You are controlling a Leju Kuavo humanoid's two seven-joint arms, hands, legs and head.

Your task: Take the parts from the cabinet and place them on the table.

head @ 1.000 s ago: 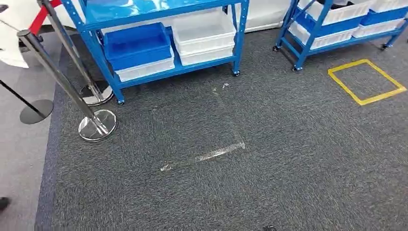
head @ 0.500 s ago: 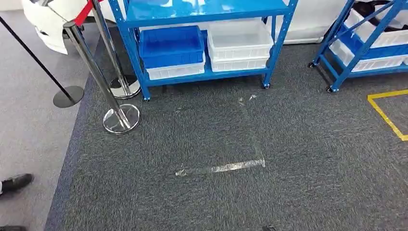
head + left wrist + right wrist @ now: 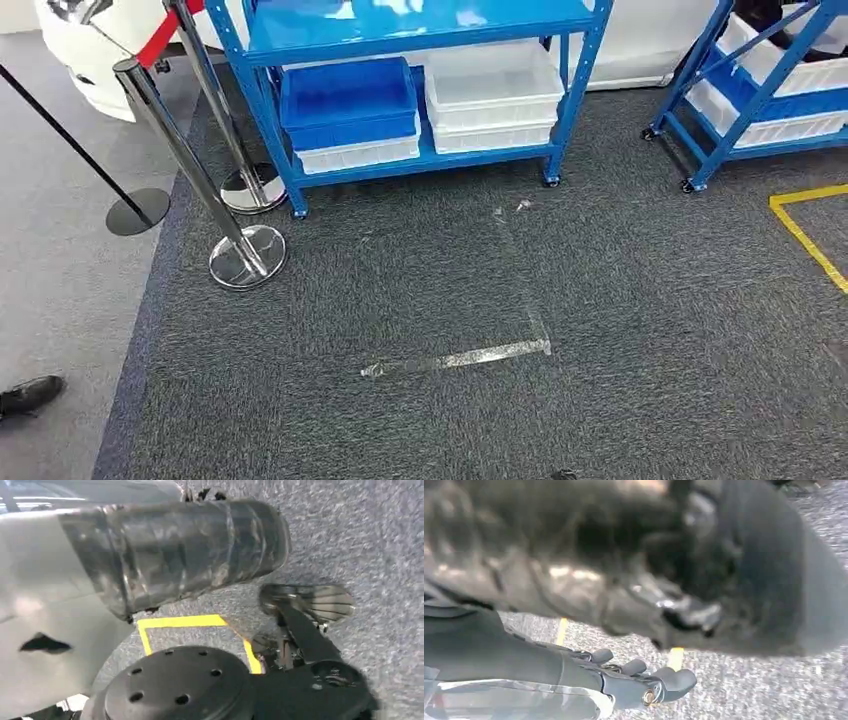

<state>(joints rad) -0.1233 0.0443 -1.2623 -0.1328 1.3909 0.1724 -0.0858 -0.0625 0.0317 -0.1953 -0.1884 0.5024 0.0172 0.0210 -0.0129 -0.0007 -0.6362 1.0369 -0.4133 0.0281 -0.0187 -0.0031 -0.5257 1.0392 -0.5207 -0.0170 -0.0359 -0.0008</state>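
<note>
Head view: the task is judged at its approach stage, with nothing retrieved yet. The blue steel cabinet (image 3: 420, 25) stands at 12 o'clock on coarse grey carpet (image 3: 600, 300). Its lower shelf carries a blue plastic bin (image 3: 345, 98) stacked on a white bin (image 3: 360, 155), with more white bins (image 3: 492, 95) beside. No parts are discernible inside. Chrome stanchions (image 3: 245, 255) stand at 10 o'clock.

Left wrist view: the left hand's (image 3: 175, 555) ribbed cover shows; grasp state cannot be determined.

Right wrist view: the right hand (image 3: 644, 680) hangs released, light grey fingers close together, holding nothing.
</note>
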